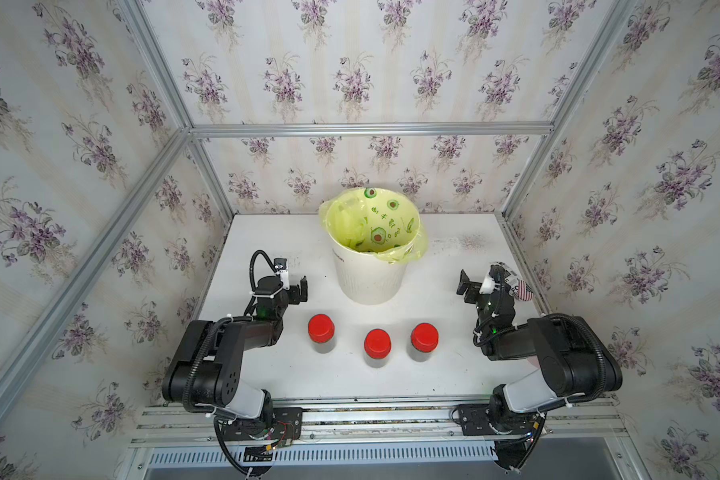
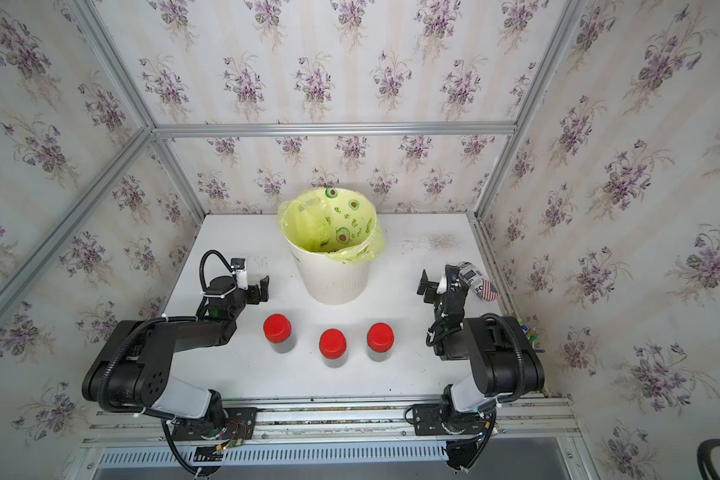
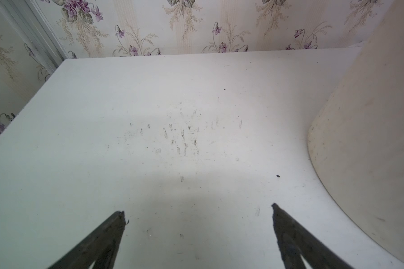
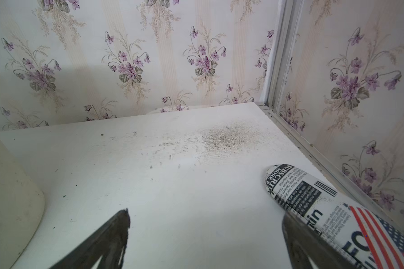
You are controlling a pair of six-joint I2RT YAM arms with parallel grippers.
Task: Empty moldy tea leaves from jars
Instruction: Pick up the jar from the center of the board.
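On the white table (image 1: 292, 374), with the clock read from a top view and 12 at the back wall: three red-lidded jars (image 1: 377, 343) stand upright in a row near 6. They are apart from each other and all lids are on. Only pale grey shows through the clear walls, none emptied yet. A white bin (image 1: 368, 282) with an avocado-print yellow-green liner (image 1: 371, 224) sits at centre toward 12, just behind the jars. No leaves are visible in it.

The left tool (image 3: 197, 208) is at 9, jaws spread wide and empty, pointing at bare table beside the bin wall. The right tool (image 4: 205, 214) is at 3, jaws also spread with nothing between them. A newspaper-print pouch (image 4: 313, 198) lies just outside its outer finger at the 3 edge; can't tell if they touch. A dark speckled smear (image 4: 229, 137) sits near 2.

Likely risks:
- The middle and 3-side jars stand close, so wide jaws coming down could knock the neighbour over.
- Smooth clear walls may spin or slip during unscrewing.
- The bin is tall and the liner bunches over the rim toward 4, so a low or off-centre pour would drop leaves on the table or nudge the bin.
- The right arm could drag the pouch.
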